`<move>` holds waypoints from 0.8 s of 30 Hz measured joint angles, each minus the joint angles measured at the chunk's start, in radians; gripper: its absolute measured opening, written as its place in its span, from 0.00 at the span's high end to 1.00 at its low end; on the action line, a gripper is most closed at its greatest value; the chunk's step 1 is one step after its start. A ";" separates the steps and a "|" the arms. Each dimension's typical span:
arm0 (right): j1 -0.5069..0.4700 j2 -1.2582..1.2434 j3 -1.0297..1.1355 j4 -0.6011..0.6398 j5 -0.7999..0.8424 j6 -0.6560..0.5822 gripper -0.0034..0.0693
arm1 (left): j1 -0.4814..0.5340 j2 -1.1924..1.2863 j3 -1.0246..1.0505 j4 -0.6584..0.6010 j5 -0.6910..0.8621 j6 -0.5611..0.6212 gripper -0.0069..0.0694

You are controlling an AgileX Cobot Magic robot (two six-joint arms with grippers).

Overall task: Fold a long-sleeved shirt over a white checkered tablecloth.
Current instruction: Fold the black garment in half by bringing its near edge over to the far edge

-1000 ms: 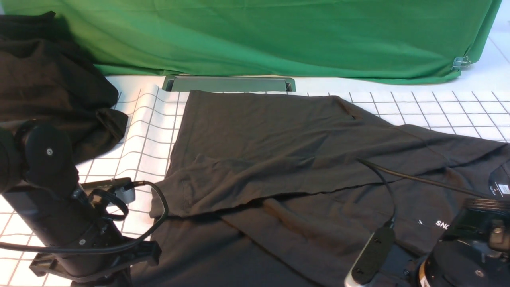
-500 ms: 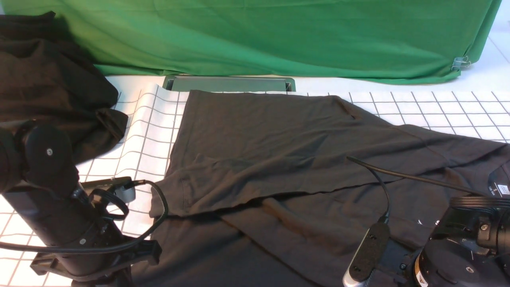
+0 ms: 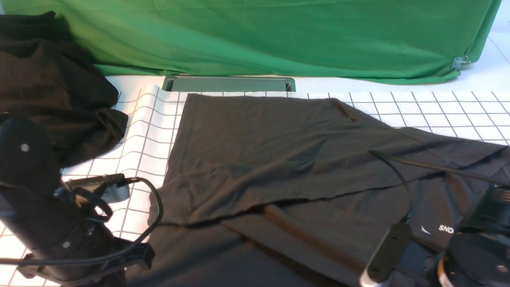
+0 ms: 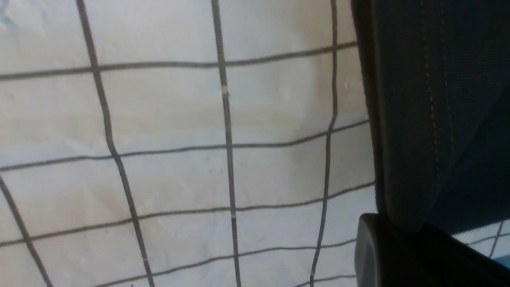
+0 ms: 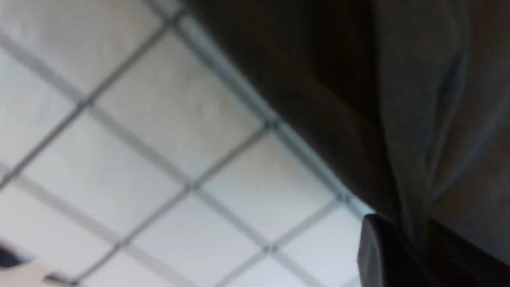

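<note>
**A:** Where does the long-sleeved shirt (image 3: 279, 151) lie?

**B:** It is spread on the white checkered tablecloth (image 3: 438, 107), from the middle to the right side in the front view. One part is folded over the body, and its edge runs across the shirt. The white print (image 3: 445, 229) shows low on the right, partly covered.

**A:** And the left gripper (image 4: 414, 243)?

**B:** It is closed. In the left wrist view the stitched hem of the shirt goes down into its jaws, with the tablecloth squares just beside.

**A:** The right gripper (image 5: 410, 235)?

**B:** Closed also. The right wrist view is blurred, but a bunch of dark cloth seems to run into the jaws, so I believe it pinches the shirt.

**A:** What else is there?

**B:** A black garment (image 3: 51, 87) lies in a heap at the far left. Its lower part rests on the tablecloth, apart from the shirt. A green cloth (image 3: 279, 36) hangs behind everything.
</note>
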 joint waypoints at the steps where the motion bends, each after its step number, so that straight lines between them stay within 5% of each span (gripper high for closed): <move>1: 0.000 -0.022 0.000 0.005 0.028 0.004 0.91 | 0.000 -0.016 0.000 -0.007 0.014 0.001 0.88; 14: -0.011 -0.133 -0.034 0.028 0.162 0.041 0.91 | 0.000 -0.085 -0.030 -0.100 0.054 0.045 0.88; 24: -0.212 -0.026 -0.328 -0.042 0.121 -0.007 0.91 | 0.004 0.113 -0.389 -0.090 -0.073 0.045 0.88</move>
